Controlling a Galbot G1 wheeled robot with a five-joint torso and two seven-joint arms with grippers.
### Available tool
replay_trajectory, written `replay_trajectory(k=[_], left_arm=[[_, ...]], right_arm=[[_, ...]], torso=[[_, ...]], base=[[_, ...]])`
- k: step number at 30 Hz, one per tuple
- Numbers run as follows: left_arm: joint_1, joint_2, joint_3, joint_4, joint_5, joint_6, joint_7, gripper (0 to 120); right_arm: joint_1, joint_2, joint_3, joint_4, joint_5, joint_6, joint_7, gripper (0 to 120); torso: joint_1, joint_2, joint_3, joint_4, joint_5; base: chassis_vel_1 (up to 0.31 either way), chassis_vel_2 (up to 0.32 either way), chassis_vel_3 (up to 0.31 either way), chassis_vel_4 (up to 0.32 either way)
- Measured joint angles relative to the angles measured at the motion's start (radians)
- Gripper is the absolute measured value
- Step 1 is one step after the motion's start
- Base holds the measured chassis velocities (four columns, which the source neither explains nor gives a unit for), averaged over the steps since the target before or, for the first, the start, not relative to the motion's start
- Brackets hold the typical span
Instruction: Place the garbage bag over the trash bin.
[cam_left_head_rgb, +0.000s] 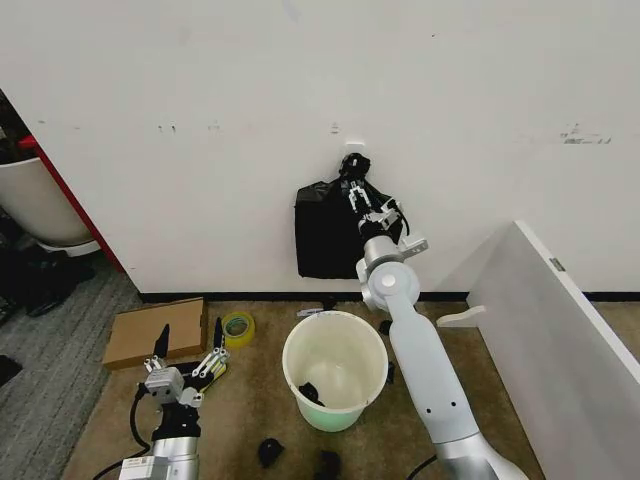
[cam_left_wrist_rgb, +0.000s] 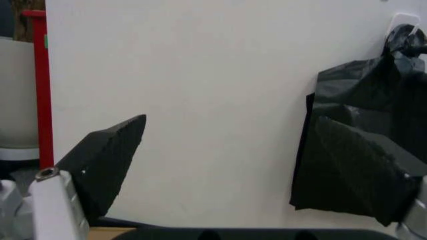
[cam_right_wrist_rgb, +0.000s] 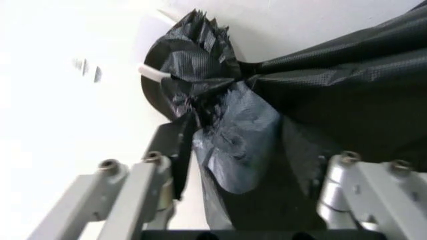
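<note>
I am reaching my right gripper (cam_left_head_rgb: 356, 196) up to the wall (cam_left_head_rgb: 200, 150), where the black bundle (cam_left_head_rgb: 325, 235) is hanging by its top knot (cam_right_wrist_rgb: 190, 65). Its fingers are spread on either side of crinkly black plastic (cam_right_wrist_rgb: 237, 140) just below that knot, not pressed together. I am holding my left gripper (cam_left_head_rgb: 190, 345) high above the floor, spread wide and holding nothing. The bin (cam_left_head_rgb: 335, 371) is standing upright on the floor between my arms, beneath the bundle.

Black garbage bag (cam_left_head_rgb: 325, 235) hangs on wall above open cream trash bin (cam_left_head_rgb: 335, 372).
</note>
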Motion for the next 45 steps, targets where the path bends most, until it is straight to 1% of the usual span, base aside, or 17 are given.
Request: replay_trajectory(k=[2, 3, 6, 7, 10, 11, 13, 19, 22, 26, 27, 32, 35, 36, 40, 42, 45], left_arm=[[-0.003, 0.001, 0.001, 0.005, 0.000, 0.000, -0.001, 100], [-0.003, 0.001, 0.001, 0.005, 0.000, 0.000, -0.001, 100], [-0.008, 0.002, 0.003, 0.015, 0.001, -0.001, -0.002, 100], [-0.009, 0.002, 0.003, 0.016, 0.002, -0.001, -0.002, 100], [-0.016, 0.002, 0.004, 0.028, 0.003, -0.003, -0.004, 100], [-0.016, 0.002, 0.004, 0.028, 0.003, -0.003, -0.004, 100], [-0.018, 0.004, 0.004, 0.032, 0.003, -0.004, -0.005, 100], [-0.024, 0.012, 0.003, 0.036, -0.001, -0.005, -0.017, 100], [-0.028, 0.017, 0.002, 0.036, -0.008, -0.005, -0.023, 100], [-0.034, 0.021, 0.002, 0.036, -0.022, -0.008, -0.025, 100], [-0.034, 0.021, 0.002, 0.036, -0.022, -0.008, -0.025, 100], [-0.046, 0.022, 0.004, 0.044, -0.030, -0.011, -0.025, 100], [-0.060, 0.019, 0.005, 0.046, -0.038, -0.011, -0.025, 100], [-0.060, 0.019, 0.005, 0.046, -0.038, -0.011, -0.025, 100], [-0.067, 0.019, 0.004, 0.044, -0.046, -0.010, -0.025, 100], [-0.072, 0.019, 0.002, 0.041, -0.056, -0.009, -0.025, 100], [-0.075, 0.020, 0.000, 0.040, -0.062, -0.008, -0.025, 100]], right_arm=[[-0.005, 0.000, 0.000, 0.000, -0.008, 0.004, -0.005, 34], [-0.005, 0.000, 0.000, 0.000, -0.008, 0.004, -0.005, 34], [-0.016, 0.000, 0.000, 0.009, -0.018, 0.009, -0.010, 20], [-0.017, 0.000, 0.000, 0.011, -0.019, 0.010, -0.011, 19], [-0.024, -0.001, -0.001, 0.017, -0.028, 0.014, -0.016, 5], [-0.024, -0.001, -0.001, 0.017, -0.028, 0.014, -0.016, 5], [-0.029, -0.001, -0.002, 0.018, -0.035, 0.020, -0.020, 0], [-0.083, -0.015, -0.019, 0.062, -0.053, 0.031, -0.022, 0], [-0.170, -0.059, -0.054, 0.130, -0.078, 0.033, -0.022, 0], [-0.308, -0.133, -0.104, 0.245, -0.159, 0.034, -0.008, 0], [-0.308, -0.133, -0.104, 0.245, -0.159, 0.034, -0.008, 0], [-0.408, -0.172, -0.138, 0.322, -0.236, 0.037, 0.009, 0], [-0.498, -0.202, -0.167, 0.378, -0.312, 0.041, 0.016, 0], [-0.498, -0.202, -0.167, 0.378, -0.312, 0.041, 0.016, 0], [-0.556, -0.244, -0.193, 0.391, -0.388, 0.061, 0.016, 0], [-0.587, -0.277, -0.205, 0.384, -0.451, 0.071, 0.026, 0], [-0.606, -0.295, -0.211, 0.380, -0.501, 0.073, 0.041, 0]], torso=[[0.000, 0.000, 0.000, 0.0000, 0.0000], [0.000, 0.000, 0.000, 0.0000, 0.0000], [0.000, 0.000, 0.000, 0.0000, 0.0001], [0.000, 0.000, 0.000, 0.0000, 0.0000], [0.000, 0.000, 0.000, 0.0000, 0.0000], [0.000, 0.000, 0.000, 0.0000, 0.0000], [0.000, 0.000, 0.000, 0.0000, 0.0000], [0.000, 0.000, 0.000, 0.0003, 0.0000], [0.000, 0.000, 0.000, 0.0001, 0.0002], [0.000, 0.000, 0.000, -0.0001, 0.0001], [0.000, 0.000, 0.000, -0.0001, 0.0001], [0.000, 0.000, 0.000, 0.0001, 0.0000], [0.000, 0.000, 0.000, 0.0000, 0.0002], [0.000, 0.000, 0.000, 0.0000, 0.0002], [0.000, 0.000, 0.000, 0.0000, 0.0001], [0.000, 0.000, 0.000, 0.0001, 0.0001], [0.000, 0.000, 0.000, 0.0001, 0.0002]], base=[[0.000, 0.000, 0.000, 0.000], [0.000, 0.000, 0.000, 0.000], [0.000, 0.000, 0.000, 0.000], [0.000, 0.000, 0.000, 0.000], [0.000, 0.000, 0.000, 0.000], [0.000, 0.000, 0.000, 0.000], [0.000, 0.000, 0.000, 0.000], [0.000, 0.000, 0.000, 0.000], [0.000, 0.000, 0.000, 0.000], [0.000, 0.000, 0.000, 0.000], [0.000, 0.000, 0.000, 0.000], [0.000, 0.000, 0.000, 0.000], [0.000, 0.000, 0.000, 0.000], [0.000, 0.000, 0.000, 0.000], [0.000, 0.000, 0.000, 0.000], [0.000, 0.000, 0.000, 0.000], [0.000, 0.000, 0.000, 0.000]])
